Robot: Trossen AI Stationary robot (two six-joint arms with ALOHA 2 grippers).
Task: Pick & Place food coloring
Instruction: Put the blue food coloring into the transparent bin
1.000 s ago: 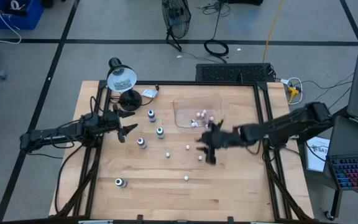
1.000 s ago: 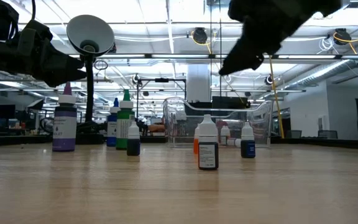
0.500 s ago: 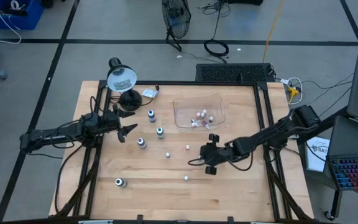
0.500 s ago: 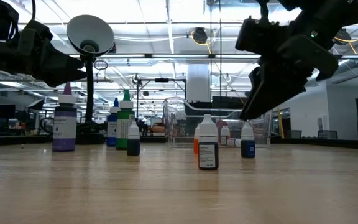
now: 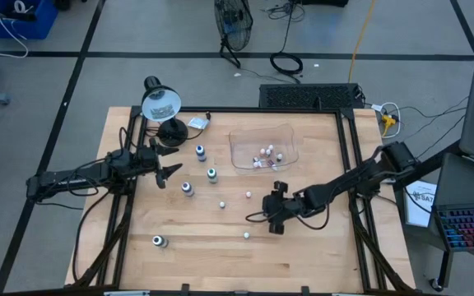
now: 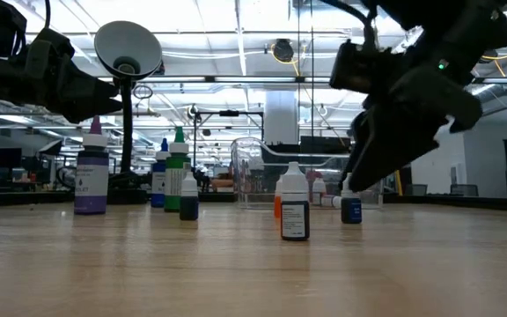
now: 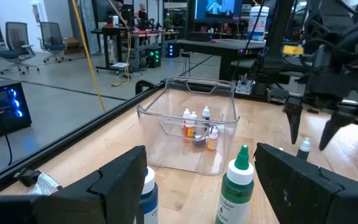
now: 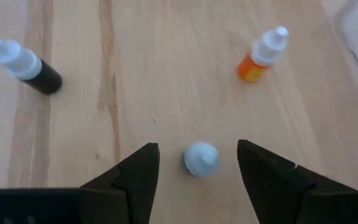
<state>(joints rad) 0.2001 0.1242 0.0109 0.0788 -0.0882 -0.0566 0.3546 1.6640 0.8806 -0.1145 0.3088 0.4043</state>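
now the right gripper point(image 8: 196, 163) hovers, fingers spread, straddling a white-capped food coloring bottle point(image 8: 201, 159) on the table point(image 5: 220, 263).

Small bottles point(image 7: 196, 127) inside clear tray point(image 7: 166, 140)

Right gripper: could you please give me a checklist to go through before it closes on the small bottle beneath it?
1. Right gripper open: ok, its fingers are spread wide.
2. White-capped bottle between the fingers: ok, roughly centred in the gap.
3. Bottle upright: ok, its cap faces the wrist camera.
4. Neighbours clear: ok, the orange bottle and the dark bottle stand well apart.
5. Gripper low enough to grasp: cannot tell.
6. Left gripper out of the way: ok, it is open near the lamp.
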